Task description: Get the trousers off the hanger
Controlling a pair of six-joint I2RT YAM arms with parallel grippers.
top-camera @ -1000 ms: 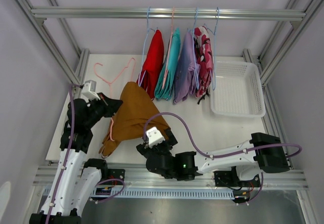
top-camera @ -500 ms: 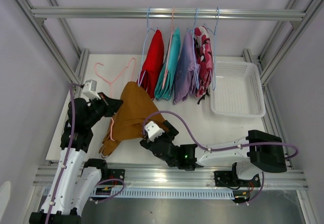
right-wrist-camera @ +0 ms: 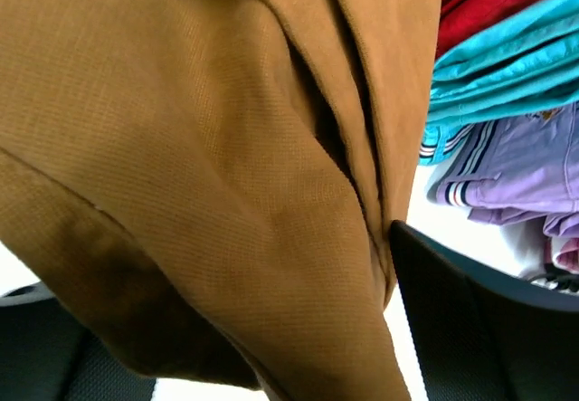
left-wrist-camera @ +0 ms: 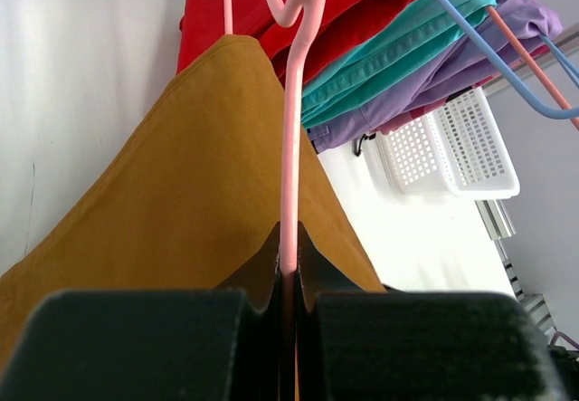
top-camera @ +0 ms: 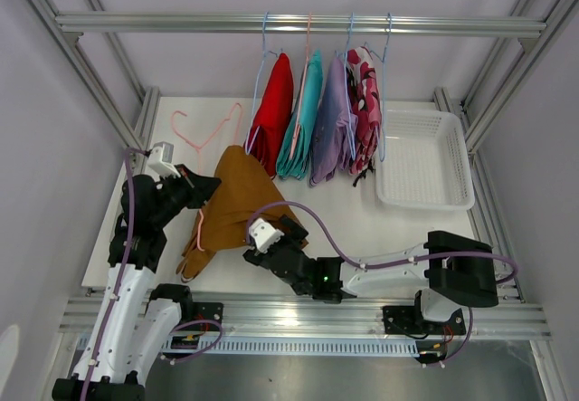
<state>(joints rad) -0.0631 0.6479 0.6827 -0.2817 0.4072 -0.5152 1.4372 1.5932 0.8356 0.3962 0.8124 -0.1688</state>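
Observation:
Mustard-brown trousers point(top-camera: 237, 197) hang on a pink hanger point(top-camera: 199, 229) that is tilted low over the table's left side. My left gripper point(top-camera: 210, 186) is shut on that hanger's wire point(left-wrist-camera: 289, 175), and the brown cloth point(left-wrist-camera: 181, 193) spreads beyond it. My right gripper point(top-camera: 288, 229) stands open at the trousers' lower right edge. A thick fold of the cloth point(right-wrist-camera: 226, 175) lies between its fingers point(right-wrist-camera: 470, 319). Red point(top-camera: 276, 111), teal point(top-camera: 303, 116), lilac point(top-camera: 331, 120) and pink camouflage point(top-camera: 365, 102) trousers hang on hangers from the rail point(top-camera: 181, 23).
The brown trousers' pink hanger point(top-camera: 204, 134) reaches over the table at the back left. A white slotted basket point(top-camera: 423, 161) stands at the right. Metal frame posts border the table on both sides, and the hanging clothes sit just behind the brown pair.
My right gripper has moved slightly left and forward at the brown trousers' lower edge. The left gripper and the hanger have stayed put.

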